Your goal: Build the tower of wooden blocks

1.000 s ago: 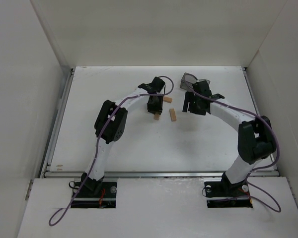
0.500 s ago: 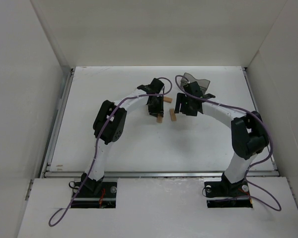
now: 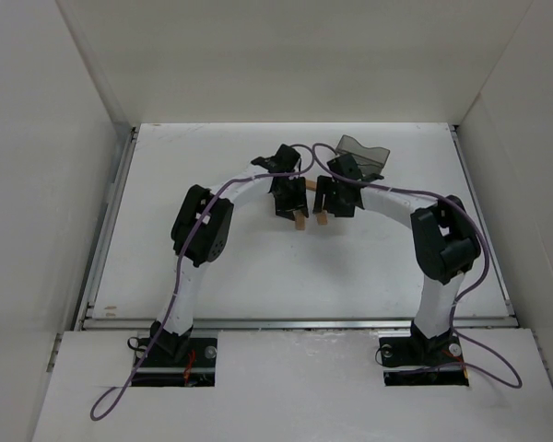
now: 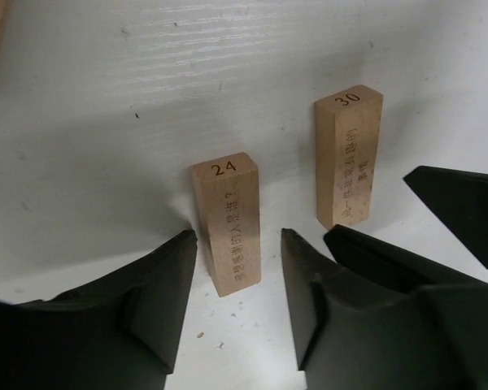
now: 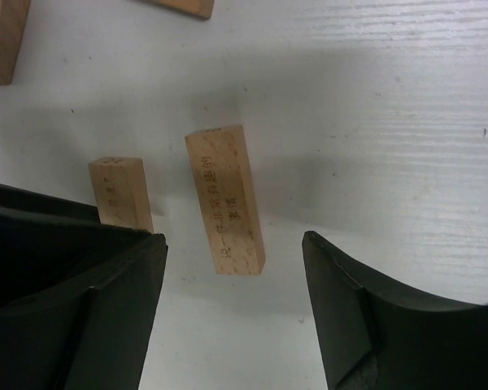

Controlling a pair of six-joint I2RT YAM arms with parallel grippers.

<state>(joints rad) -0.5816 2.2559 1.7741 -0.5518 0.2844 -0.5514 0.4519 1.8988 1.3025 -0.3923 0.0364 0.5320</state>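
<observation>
Inside left hand (image 4: 238, 244): block 24 (image 4: 228, 219), released | inside right hand (image 5: 232, 244): block 30 (image 4: 347, 154), hand spread, untouched

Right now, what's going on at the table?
The left pincer is open around the block marked 24, and the right pincer is open, straddling the block marked 30 beside it. Both blocks lie flat on the table, neither gripped. Nothing is stacked yet.
</observation>
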